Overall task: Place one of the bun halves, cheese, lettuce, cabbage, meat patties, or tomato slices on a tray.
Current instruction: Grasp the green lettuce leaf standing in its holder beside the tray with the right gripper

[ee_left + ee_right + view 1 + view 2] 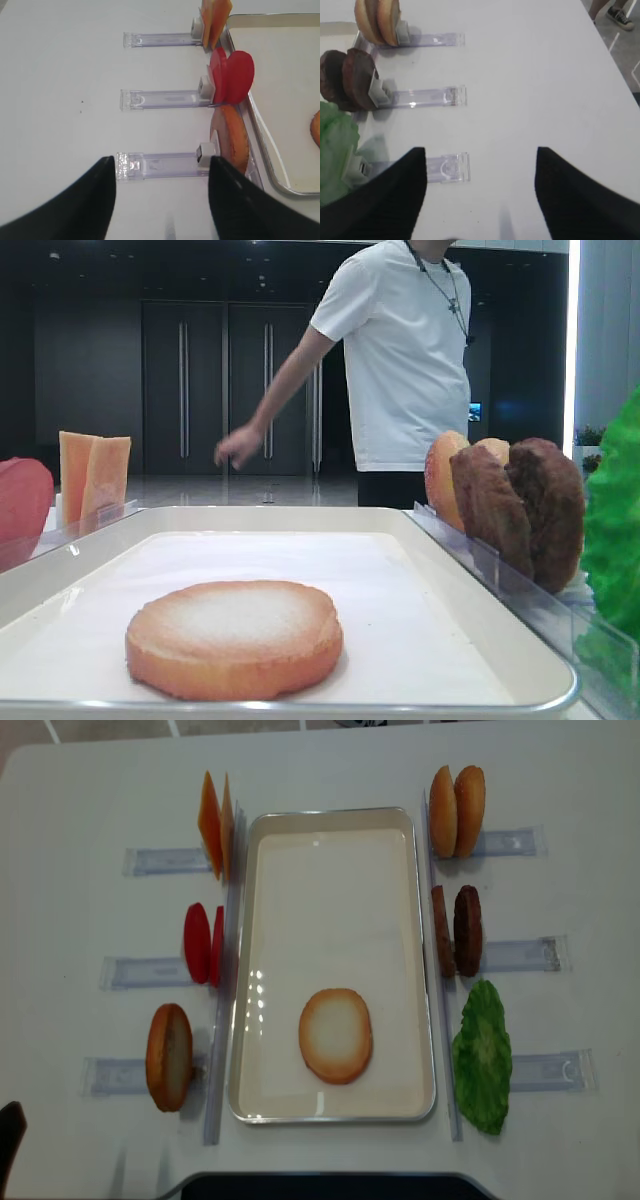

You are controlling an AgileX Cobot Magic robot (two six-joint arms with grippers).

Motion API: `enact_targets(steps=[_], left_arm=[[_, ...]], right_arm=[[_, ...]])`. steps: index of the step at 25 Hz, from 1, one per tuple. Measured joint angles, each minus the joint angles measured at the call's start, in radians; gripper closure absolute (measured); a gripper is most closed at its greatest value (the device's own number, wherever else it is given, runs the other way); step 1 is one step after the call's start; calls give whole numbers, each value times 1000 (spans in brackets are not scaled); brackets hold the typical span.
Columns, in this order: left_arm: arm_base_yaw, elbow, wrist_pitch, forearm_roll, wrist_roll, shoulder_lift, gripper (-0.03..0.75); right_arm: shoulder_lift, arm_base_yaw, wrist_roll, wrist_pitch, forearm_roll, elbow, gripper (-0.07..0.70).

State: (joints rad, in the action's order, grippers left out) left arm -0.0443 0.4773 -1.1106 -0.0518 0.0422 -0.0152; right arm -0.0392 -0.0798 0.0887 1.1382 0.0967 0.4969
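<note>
Bun half [336, 1035] flat on tray [330, 830], well apart from both wide-spread, empty claws [480, 190]

A cream-white tray [331, 1110] with a paper liner lies in the middle of the table. One bun half [336, 1035] lies flat inside it near the front end, pale toasted face up. Left of the tray, on edge in a row: two orange cheese slices [215, 825], two red tomato slices [203, 943] and one bun half [169, 1056]. Right of it: two bun halves [457, 811], two dark brown meat patties [457, 931] and a ruffled green lettuce leaf [482, 1056].
</note>
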Motion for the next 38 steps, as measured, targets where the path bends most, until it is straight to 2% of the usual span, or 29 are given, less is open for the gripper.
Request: enact_targets(steps=[11, 20, 24, 33, 38], left_arm=[[0, 0, 0, 0, 0, 0, 265], [0, 0, 0, 0, 0, 0, 265], [0, 0, 0, 0, 0, 0, 265], [0, 0, 0, 0, 0, 0, 265], [0, 0, 0, 0, 0, 0, 265]], right_arm=[[-414, 0, 1, 16, 2, 17, 160], [-694, 0, 1, 82, 3, 210, 160], [-821, 0, 1, 82, 4, 297, 160], [-898, 0, -7, 83, 31, 325, 160], [-898, 69, -100, 83, 31, 329, 160]])
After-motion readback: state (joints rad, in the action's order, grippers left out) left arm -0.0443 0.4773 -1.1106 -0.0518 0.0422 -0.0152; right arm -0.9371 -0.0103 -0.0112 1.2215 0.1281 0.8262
